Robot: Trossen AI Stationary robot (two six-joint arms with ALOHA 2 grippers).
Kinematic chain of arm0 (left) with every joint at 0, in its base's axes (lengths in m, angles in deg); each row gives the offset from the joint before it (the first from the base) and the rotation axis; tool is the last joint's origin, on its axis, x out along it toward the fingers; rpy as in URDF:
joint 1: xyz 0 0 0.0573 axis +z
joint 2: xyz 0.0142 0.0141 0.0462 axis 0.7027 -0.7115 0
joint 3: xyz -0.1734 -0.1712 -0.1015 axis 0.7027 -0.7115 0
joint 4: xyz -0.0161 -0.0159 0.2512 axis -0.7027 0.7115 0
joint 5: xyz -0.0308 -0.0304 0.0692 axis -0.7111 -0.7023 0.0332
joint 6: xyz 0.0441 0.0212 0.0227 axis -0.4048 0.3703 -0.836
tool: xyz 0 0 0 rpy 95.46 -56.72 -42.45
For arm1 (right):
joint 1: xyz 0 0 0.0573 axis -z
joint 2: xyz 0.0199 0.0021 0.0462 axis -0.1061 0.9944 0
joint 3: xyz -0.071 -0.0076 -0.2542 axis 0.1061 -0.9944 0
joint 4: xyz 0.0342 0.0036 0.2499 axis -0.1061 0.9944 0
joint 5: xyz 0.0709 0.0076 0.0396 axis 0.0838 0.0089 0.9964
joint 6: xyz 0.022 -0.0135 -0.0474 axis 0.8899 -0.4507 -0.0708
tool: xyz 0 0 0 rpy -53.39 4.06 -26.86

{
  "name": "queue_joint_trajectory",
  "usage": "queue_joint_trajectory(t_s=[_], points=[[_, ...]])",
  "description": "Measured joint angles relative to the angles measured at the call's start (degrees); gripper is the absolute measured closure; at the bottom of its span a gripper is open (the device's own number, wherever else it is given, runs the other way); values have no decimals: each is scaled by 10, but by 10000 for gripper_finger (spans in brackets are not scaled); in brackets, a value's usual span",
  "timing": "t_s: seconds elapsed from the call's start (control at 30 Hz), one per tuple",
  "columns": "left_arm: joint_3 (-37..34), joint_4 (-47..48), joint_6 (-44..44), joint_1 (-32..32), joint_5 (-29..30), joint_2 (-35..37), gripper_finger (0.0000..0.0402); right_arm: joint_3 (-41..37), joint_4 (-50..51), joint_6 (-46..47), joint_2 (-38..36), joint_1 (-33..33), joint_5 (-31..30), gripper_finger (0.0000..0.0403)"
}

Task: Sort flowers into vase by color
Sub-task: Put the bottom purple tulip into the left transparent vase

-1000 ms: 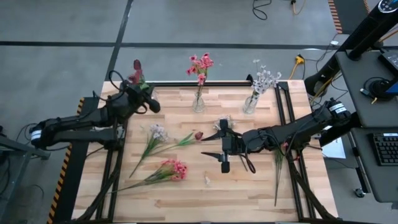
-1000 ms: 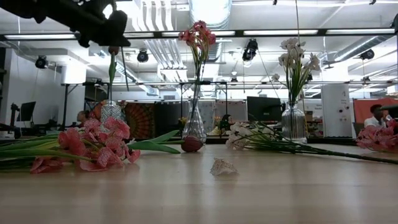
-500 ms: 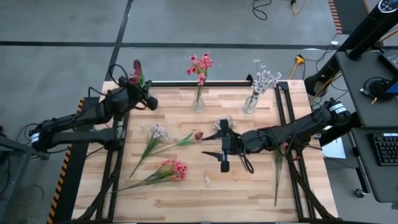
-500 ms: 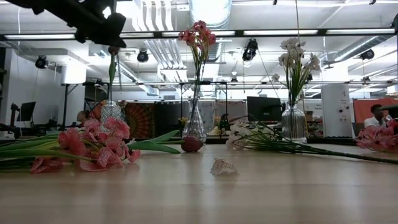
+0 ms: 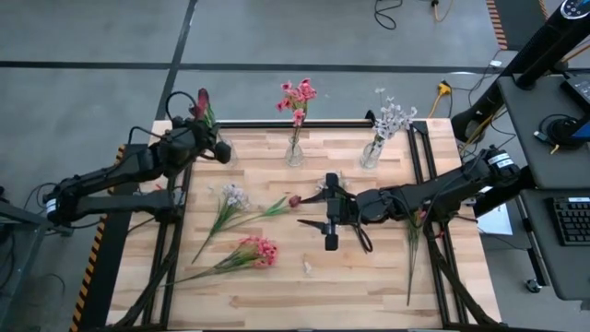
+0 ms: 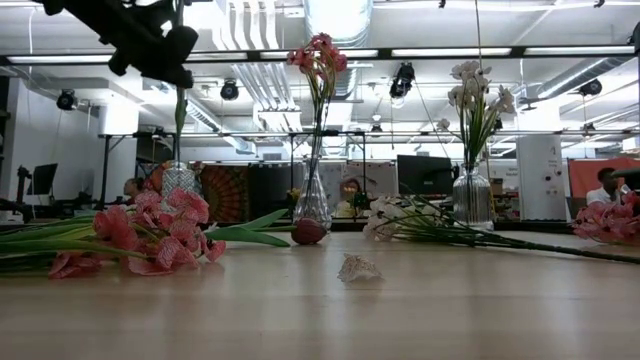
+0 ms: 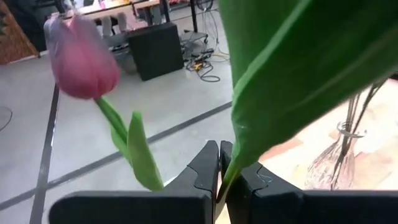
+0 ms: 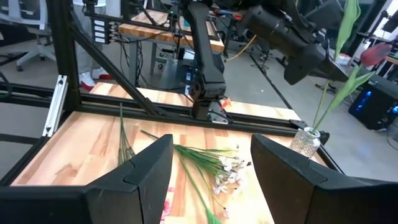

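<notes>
My left gripper (image 7: pixel 219 163) pinching dark red tulip (image 5: pixel 201 100) above clear glass vase (image 6: pixel 178 178); right gripper (image 5: pixel 323 216) spread, idle mid-table. Pink blooms (image 5: pixel 258 250), white spray (image 5: pixel 233 195), second tulip (image 5: pixel 294 200) left unsorted.

My high camera looks straight down on the whole bench (image 5: pixel 369 286) and both arms. The low one sits at bench-top level, facing across into the room; both share the three glass vases (the middle vase (image 5: pixel 294 153) is nearest its centre). The left wrist camera peers closely past its hand (image 7: pixel 219 171); the right wrist view looks across the bench toward the left arm.
</notes>
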Motion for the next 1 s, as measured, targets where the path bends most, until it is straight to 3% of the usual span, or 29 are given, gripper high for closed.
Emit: queue_joint_trajectory(t_s=[1.0], points=[[-4, 1, 42, 16, -2, -39, 402, -1, 0, 4, 0, 0, 0, 193]])
